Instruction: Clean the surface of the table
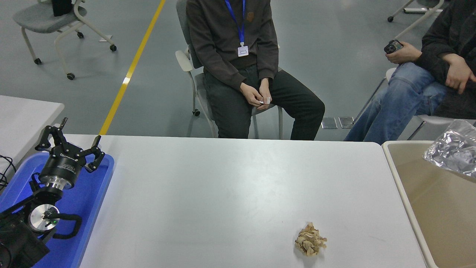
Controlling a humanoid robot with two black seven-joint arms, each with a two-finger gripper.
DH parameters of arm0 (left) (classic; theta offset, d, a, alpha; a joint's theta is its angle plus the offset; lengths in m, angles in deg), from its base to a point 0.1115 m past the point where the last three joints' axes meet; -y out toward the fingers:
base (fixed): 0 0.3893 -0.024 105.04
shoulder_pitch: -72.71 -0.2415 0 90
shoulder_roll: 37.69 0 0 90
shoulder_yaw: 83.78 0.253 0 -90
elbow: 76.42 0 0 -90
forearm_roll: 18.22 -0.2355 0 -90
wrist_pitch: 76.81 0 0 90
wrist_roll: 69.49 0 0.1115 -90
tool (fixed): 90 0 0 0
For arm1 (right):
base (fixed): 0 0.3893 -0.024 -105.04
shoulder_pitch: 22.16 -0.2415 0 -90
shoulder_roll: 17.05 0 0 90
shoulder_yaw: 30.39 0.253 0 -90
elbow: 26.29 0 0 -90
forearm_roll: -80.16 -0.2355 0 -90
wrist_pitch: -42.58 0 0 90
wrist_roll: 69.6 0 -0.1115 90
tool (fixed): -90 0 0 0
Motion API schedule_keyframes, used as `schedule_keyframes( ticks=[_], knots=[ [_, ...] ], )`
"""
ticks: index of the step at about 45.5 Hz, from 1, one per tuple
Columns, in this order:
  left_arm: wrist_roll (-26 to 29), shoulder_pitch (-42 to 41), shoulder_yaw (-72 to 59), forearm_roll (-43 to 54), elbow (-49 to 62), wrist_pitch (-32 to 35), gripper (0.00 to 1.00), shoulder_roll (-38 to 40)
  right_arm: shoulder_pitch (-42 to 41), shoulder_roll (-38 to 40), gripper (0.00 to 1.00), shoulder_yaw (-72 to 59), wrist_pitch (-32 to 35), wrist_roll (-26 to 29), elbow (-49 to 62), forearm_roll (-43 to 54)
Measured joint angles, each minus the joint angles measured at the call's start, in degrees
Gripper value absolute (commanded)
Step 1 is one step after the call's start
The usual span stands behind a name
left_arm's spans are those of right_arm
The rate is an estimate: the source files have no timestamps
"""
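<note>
The table surface (pixel 223 193) is a wide light grey-white top filling the middle of the head view. A crumpled tan paper wad (pixel 310 240) lies on it near the front right. A crinkled clear plastic wrapper (pixel 452 152) sits at the right edge of the picture, over the beige bin (pixel 438 212); what holds it, if anything, is hidden. My left gripper (pixel 72 139) is parked open over the blue tray (pixel 89 208) at the lower left, holding nothing. My right gripper is out of view.
The beige bin stands against the table's right edge. A smaller white table (pixel 22 111) is at the far left. One person (pixel 238 56) sits on a chair past the far edge, another person (pixel 438 74) at the upper right.
</note>
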Motion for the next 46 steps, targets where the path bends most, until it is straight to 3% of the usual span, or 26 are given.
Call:
schedule_keyframes(
  ticks=[17, 29, 46],
  knots=[
    [0.0, 0.0, 0.0, 0.0, 0.0, 0.0, 1.0, 0.0, 8.1, -13.2, 0.0, 2.3, -0.3, -2.1, 21.6, -5.4],
    [0.0, 0.0, 0.0, 0.0, 0.0, 0.0, 1.0, 0.0, 10.8, -20.1, 0.0, 2.7, -3.0, -1.9, 28.8, -9.4],
    [0.0, 0.0, 0.0, 0.0, 0.0, 0.0, 1.0, 0.0, 13.4, -28.0, 0.0, 3.1, -11.9, -0.1, 32.9, -13.9]
  ],
)
